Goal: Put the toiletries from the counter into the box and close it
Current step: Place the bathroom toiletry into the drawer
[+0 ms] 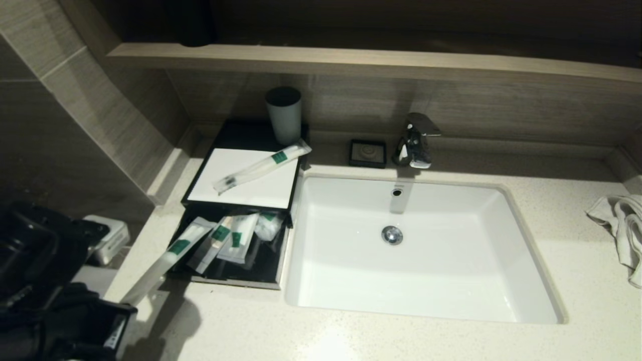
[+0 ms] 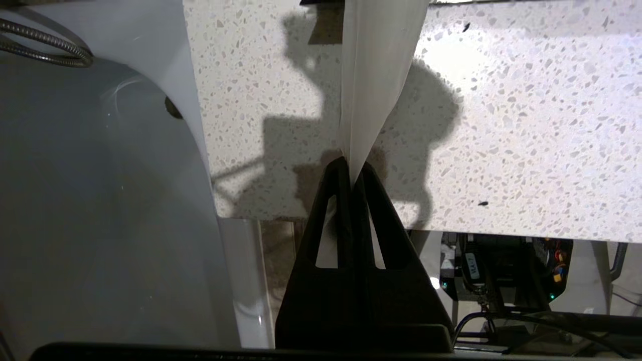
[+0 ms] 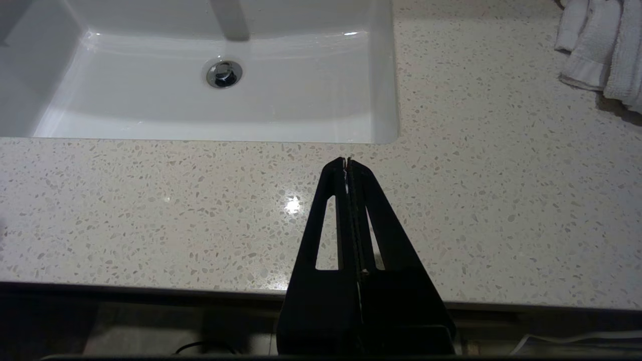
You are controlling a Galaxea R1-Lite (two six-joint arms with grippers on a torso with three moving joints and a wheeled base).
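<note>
So the left gripper [image 2: 352, 168] is down at the near left corner of the counter [image 1: 451, 341], pinched tight on the end of one of the long slim packets [image 1: 165, 260]. The packet slants up from the gripper to the box [image 1: 241, 173], and its far end, the bit with the green label, rests over the left front corner of the open drawer [image 1: 235, 273]. From the wrist camera you can see the white plastic squeezed right between the two black fingers [image 2: 331, 200], fanning out wider as it goes away from them, held up over the speckled stone with its shadow underneath.

The box sits at the back left of the counter, just beside the basin [image 1: 421, 250]. Its drawer is pulled out toward the front, and a few packets are piled in there: a slim one [image 1: 213, 243] leaning diagonally, a short pouch [image 1: 239, 238] next to it, and another crinkly one [image 1: 268, 225] tucked at the back right. The second long packet [image 1: 263, 165] lies diagonally across the white top panel, one end poking past the right edge near the grey cup [image 1: 284, 115].

The right gripper [image 3: 348, 163] is parked over the front edge of the counter near the basin, fingers pressed together on nothing. There's a white towel [image 1: 622, 225] bunched up at the far right, and a little black soap dish [image 1: 367, 153] beside the tap [image 1: 415, 143].
</note>
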